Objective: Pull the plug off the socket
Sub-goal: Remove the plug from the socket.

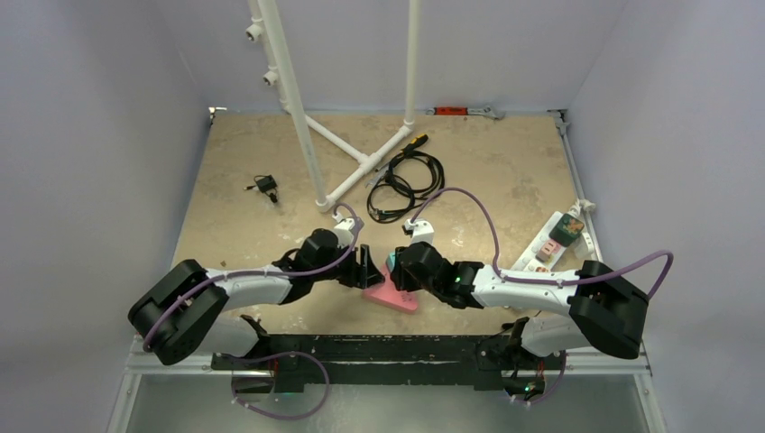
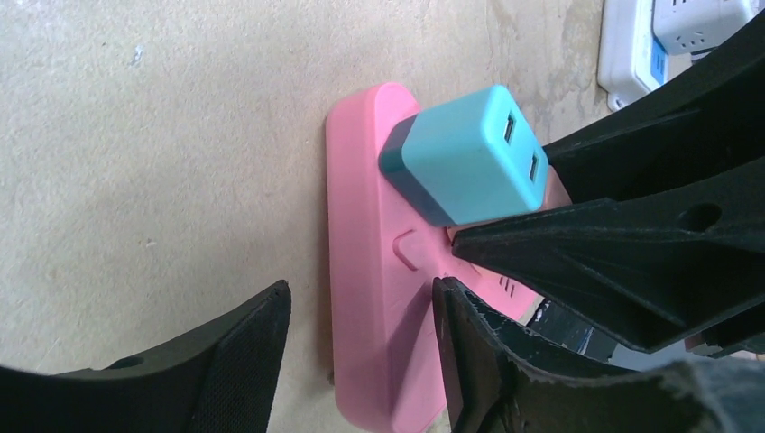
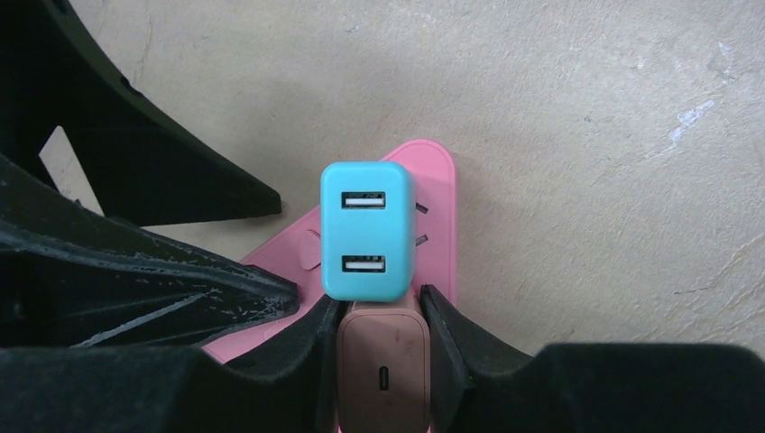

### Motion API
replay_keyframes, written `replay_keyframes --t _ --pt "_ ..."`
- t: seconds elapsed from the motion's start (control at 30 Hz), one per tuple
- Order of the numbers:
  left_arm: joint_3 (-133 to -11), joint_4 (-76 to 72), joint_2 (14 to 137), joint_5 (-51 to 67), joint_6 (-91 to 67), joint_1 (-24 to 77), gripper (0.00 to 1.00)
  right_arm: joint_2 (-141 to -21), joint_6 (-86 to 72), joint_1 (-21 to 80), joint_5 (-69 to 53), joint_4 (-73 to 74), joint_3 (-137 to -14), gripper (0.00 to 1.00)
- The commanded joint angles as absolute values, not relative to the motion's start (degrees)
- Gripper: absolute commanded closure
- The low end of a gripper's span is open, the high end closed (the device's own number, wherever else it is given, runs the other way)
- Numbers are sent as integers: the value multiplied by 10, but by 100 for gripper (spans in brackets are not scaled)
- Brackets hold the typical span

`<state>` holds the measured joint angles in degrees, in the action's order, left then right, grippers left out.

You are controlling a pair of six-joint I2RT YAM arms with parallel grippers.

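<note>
A pink socket strip (image 1: 394,295) lies flat near the table's front edge, between both arms. A teal two-port plug (image 3: 365,230) stands seated in it. Beside that stands a dusty-pink plug (image 3: 383,361), and my right gripper (image 3: 379,299) is shut on its two sides. In the left wrist view the teal plug (image 2: 469,162) rises from the strip (image 2: 370,271). My left gripper (image 2: 361,298) is open astride the strip's long edge, with one finger over the table and the other over the strip's top. Neither finger presses on it. The right fingers (image 2: 631,244) cross just above.
A white power strip (image 1: 550,244) with a green plug (image 1: 566,228) lies at the right edge. A coiled black cable (image 1: 406,176) and a white pipe frame (image 1: 307,135) sit at the back. A small black adapter (image 1: 265,185) lies at back left.
</note>
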<state>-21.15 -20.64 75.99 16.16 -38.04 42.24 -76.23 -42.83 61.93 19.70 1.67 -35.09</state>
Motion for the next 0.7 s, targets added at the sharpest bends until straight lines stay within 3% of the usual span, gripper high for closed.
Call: replay_keyframes --t 0.0,0.67 --pt "-233 -292 787 212 -365 410 43 -751 -421 621 185 -24 -348 100" --pt "-198 -386 875 272 -380 407 69 -755 -432 620 201 -20 -350 100"
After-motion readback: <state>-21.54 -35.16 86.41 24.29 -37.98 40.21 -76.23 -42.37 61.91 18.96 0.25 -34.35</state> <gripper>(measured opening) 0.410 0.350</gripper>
